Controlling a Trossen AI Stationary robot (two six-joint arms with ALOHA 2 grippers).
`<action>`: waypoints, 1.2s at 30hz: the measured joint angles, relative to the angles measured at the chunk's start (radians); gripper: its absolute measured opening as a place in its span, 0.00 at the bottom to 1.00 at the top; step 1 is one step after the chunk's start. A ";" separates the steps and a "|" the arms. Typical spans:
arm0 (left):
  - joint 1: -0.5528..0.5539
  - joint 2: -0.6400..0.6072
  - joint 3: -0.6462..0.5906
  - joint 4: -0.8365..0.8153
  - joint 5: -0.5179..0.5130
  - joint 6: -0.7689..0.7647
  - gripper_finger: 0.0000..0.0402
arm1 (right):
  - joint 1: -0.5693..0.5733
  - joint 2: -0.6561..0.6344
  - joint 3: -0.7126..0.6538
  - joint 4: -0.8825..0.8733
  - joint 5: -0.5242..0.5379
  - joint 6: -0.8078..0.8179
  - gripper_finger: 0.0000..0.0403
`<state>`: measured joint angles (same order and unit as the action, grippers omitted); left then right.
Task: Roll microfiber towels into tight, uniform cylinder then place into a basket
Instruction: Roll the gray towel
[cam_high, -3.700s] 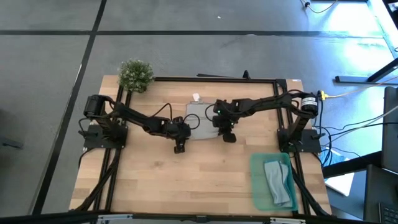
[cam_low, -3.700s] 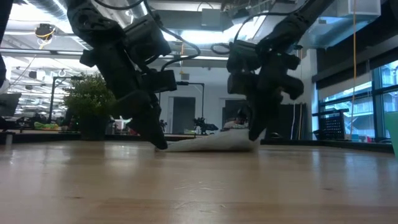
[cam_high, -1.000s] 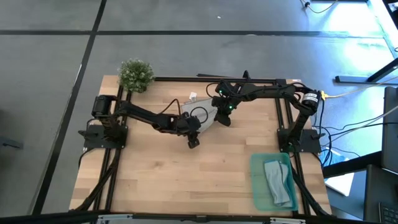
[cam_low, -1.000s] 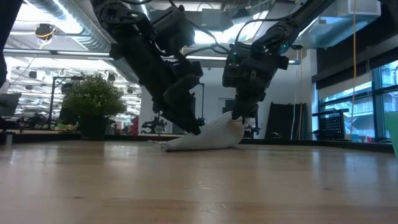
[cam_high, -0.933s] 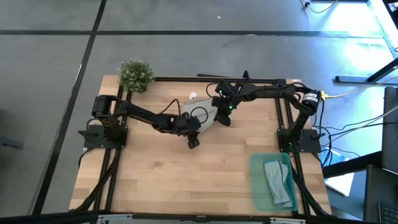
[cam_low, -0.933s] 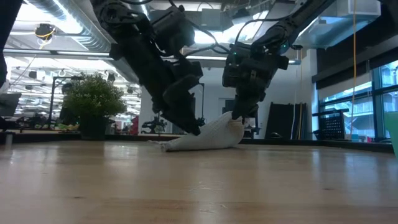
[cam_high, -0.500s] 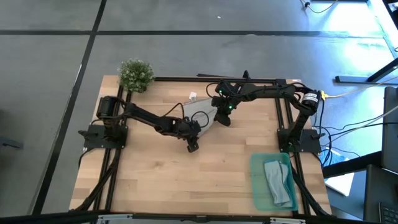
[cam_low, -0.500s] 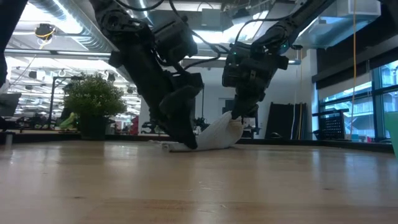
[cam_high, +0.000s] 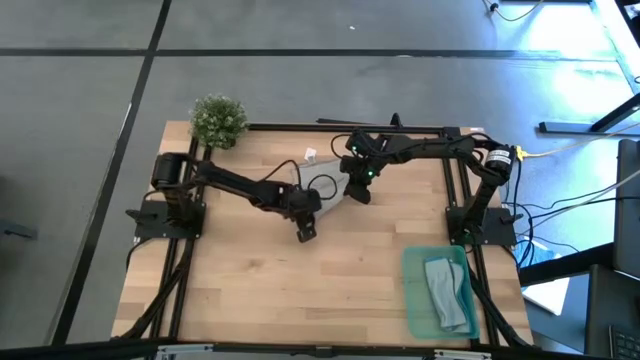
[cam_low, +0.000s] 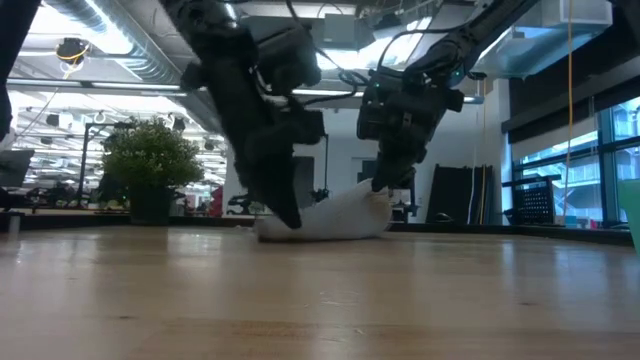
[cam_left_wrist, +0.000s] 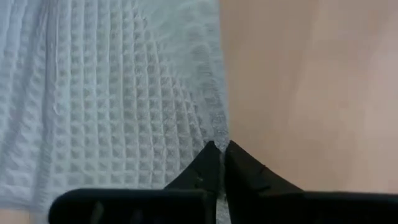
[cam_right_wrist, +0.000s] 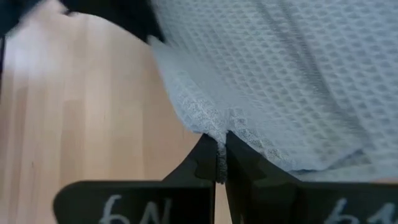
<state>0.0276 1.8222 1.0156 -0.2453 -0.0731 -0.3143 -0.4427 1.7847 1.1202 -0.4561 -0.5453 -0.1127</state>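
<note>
Plant sits at about 10 o'clock on the desk, well clear of the work.

Left hand is near desk centre, fingers together and clamped on the near edge of the light grey towel; in its wrist view the tips meet right at the cloth border. Risk: the pinch is only on the hem, so a pull could slip it free, or drag the cloth flat instead of rolling it.

Right hand is at about 1 o'clock from the left one, shut on the same towel's far edge, holding it lifted. Risk: the two hands are close, arms could collide, and uneven tension would give a loose, lopsided roll.

Basket lies at 4 o'clock on the desk, with the pale blue towel already in it. Nothing sits between the grey towel and the basket.
</note>
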 joint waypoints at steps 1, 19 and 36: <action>0.008 -0.006 0.023 -0.039 0.020 0.026 0.02 | -0.001 0.000 0.000 0.000 0.004 0.000 0.03; 0.052 -0.011 0.178 -0.272 0.216 0.238 0.00 | 0.000 0.013 0.000 0.118 0.132 0.030 0.03; 0.061 -0.011 0.227 -0.345 0.200 0.186 0.00 | 0.001 0.170 0.005 0.200 0.161 0.026 0.03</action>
<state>0.0891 1.8114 1.2423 -0.5903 0.1270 -0.1280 -0.4416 1.9545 1.1248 -0.2562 -0.3842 -0.0872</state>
